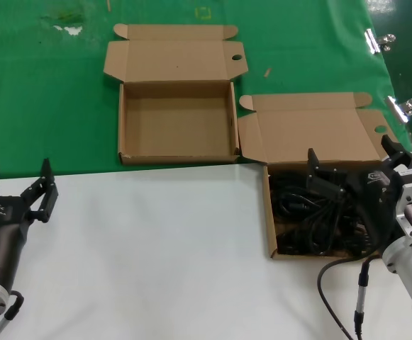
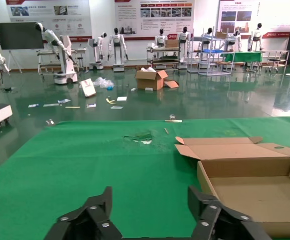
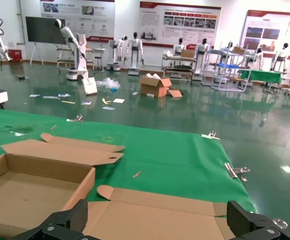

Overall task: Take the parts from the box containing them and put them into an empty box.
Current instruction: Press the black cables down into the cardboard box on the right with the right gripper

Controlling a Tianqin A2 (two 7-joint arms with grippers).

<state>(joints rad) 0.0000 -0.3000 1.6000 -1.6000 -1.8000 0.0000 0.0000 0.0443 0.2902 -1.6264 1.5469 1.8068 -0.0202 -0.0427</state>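
Observation:
The empty box [image 1: 177, 120] lies open on the green cloth at the back centre, its lid flap folded away. The box containing the parts [image 1: 268, 212] sits to its right, half on the white table, filled with tangled black power cords [image 1: 298, 205]. My right gripper [image 1: 353, 156] is open and hovers just above the far part of that box, its fingers spread over the cords and lid flap [image 3: 154, 220]. It holds nothing. My left gripper [image 1: 18, 185] is open and empty over the white table at the near left. The empty box also shows in the left wrist view [image 2: 249, 187].
Green cloth [image 1: 49, 106] covers the far half and a white tabletop [image 1: 156, 248] the near half. Metal binder clips [image 1: 404, 108] hold the cloth at the right edge. My right arm's own cable [image 1: 333, 273] trails over the white surface near the cord box.

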